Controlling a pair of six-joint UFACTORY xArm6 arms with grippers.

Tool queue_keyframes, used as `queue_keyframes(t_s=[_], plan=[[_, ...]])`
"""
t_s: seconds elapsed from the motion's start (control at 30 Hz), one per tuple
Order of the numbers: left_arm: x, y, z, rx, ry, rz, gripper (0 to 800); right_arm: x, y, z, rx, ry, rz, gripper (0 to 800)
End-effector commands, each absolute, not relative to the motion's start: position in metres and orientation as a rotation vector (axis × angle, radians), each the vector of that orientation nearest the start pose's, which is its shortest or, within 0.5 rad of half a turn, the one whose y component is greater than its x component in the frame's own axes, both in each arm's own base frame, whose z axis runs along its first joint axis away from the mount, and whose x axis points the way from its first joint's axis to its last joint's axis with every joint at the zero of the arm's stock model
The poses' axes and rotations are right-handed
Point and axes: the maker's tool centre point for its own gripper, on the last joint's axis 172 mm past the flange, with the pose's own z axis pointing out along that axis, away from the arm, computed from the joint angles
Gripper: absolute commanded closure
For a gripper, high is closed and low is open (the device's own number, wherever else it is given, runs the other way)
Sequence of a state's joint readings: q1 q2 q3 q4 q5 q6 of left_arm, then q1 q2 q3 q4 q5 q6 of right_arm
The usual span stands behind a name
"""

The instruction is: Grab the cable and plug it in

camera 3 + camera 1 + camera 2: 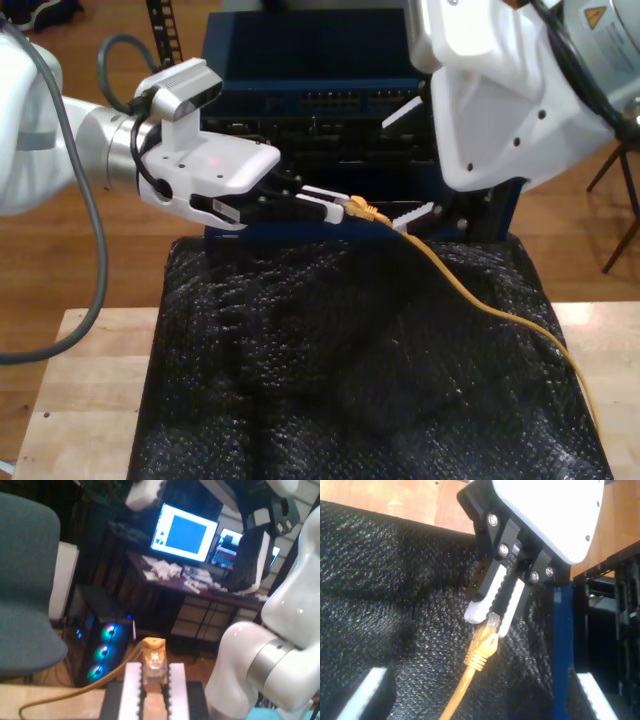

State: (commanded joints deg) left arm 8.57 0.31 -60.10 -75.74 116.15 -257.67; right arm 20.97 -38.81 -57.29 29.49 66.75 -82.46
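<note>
The orange-yellow cable point(470, 290) runs from the table edge at the exterior view's right up to its clear plug point(358, 207). My first gripper point(340, 205), coming in from the exterior view's left, is shut on that plug just above the black mat. In the first wrist view the plug point(153, 662) sits upright between the ribbed white fingers point(132, 690), and the cable point(75, 692) trails away. The second wrist view looks down on the first gripper point(492, 622), the plug point(492, 622) and its orange boot point(481, 652). My second gripper point(408, 165) hangs open above, at the exterior view's right.
A blue rack unit point(300, 60) with rows of ports point(330, 100) stands right behind the plug. A black foam mat point(330, 370) covers the wooden table point(80, 380). A chair point(25, 580), monitors point(185, 532) and the second arm's white body point(270, 660) appear in the first wrist view.
</note>
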Motion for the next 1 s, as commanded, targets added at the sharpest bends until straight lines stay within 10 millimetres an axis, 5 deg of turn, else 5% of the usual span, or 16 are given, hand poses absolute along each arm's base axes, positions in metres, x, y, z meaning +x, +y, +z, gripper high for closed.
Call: queue_keyframes(t_s=[0.17, 0.67, 1.0], plan=[[0.353, -0.209, 0.418, 1.115, -1.047, 0.623, 798, 0.341, 0.235, 0.487, 1.923, 2.274, 1.271, 1], [0.348, -0.192, 0.426, 1.065, -0.891, 0.435, 798, 0.328, 0.275, 0.484, 1.679, 2.35, 1.377, 1], [0.346, -0.187, 0.439, 0.974, -0.847, 0.427, 798, 0.328, 0.276, 0.496, 1.557, 2.272, 1.49, 7]])
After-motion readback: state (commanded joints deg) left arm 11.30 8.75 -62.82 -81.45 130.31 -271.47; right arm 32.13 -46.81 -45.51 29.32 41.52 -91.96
